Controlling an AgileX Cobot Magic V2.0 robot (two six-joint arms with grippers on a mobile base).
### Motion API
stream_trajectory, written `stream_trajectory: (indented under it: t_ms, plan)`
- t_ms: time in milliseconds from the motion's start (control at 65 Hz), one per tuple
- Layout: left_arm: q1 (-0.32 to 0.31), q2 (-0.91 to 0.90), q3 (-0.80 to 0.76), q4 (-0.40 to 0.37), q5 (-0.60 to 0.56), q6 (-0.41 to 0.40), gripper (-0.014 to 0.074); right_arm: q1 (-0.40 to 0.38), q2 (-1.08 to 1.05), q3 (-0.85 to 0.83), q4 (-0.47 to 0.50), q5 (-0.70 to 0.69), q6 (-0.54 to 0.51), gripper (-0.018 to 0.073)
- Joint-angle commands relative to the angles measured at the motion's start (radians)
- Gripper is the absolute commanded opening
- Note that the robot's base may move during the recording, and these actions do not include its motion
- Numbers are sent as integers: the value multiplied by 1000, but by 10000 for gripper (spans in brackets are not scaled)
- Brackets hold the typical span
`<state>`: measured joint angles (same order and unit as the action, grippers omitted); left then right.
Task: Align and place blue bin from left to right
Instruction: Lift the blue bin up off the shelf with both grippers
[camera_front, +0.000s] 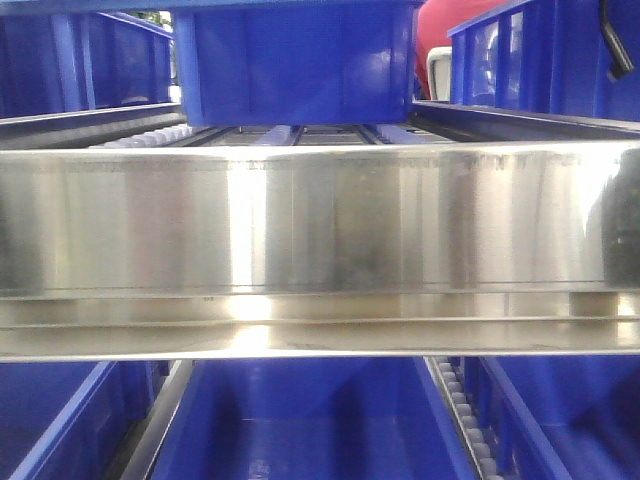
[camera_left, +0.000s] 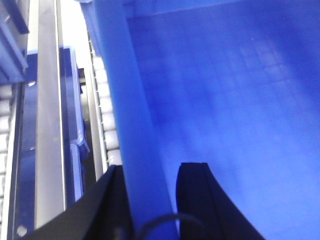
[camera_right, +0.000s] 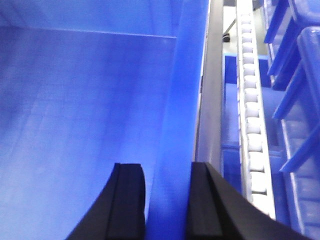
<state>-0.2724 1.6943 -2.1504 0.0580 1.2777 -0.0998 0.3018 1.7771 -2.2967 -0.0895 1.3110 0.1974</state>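
- My left gripper (camera_left: 155, 167) straddles the left wall of the blue bin (camera_front: 300, 60). One black finger is outside the wall and the other is inside the bin. Both press against the plastic, so I am clamped on that wall.
- My right gripper (camera_right: 164, 166) does the same on the opposite wall. Its inner finger is over the bin's floor, its outer finger is on the outside, and the wall is pinched between them.
- In the front view the blue bin shows only as a lighter blue strip along the top edge. It is held up above the track; a shiny steel beam (camera_front: 320, 220) runs across the whole picture.
- The bin is open-topped. From both wrists I see only its bare blue floor and inner walls.
- A line of white rollers (camera_left: 107, 115) runs just outside the left wall, with a grey metal rail (camera_left: 47, 125) beyond it.
- Outside the right wall there is another rail (camera_right: 212, 100), then a second roller strip (camera_right: 250, 125).
- More blue crates stand in the lanes, one on the left (camera_front: 80, 60), one in the middle and one on the right (camera_front: 540, 60). The right one's ribbed side also shows past the rollers at my right wrist.
- Below the beam, a lower crate (camera_front: 310, 420) sits open on the shelf underneath.
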Motion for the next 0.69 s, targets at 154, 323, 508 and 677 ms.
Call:
stream_trajectory:
  t_ms: [154, 323, 508, 677]
  plan:
    - [-11, -29, -17, 14, -59, 12, -111, -3, -23, -18, -24, -90, -22, -69]
    - [-11, -29, -17, 13, -65, 12, -111, -3, -22, -18, -24, -90, -22, -69]
    - [-11, -21, -17, 16, -67, 12, -111, -3, -22, -18, -24, -90, -22, -69]
    - [-11, -19, -17, 16, -67, 12, -111, -3, -22, -18, -24, -90, -22, -69]
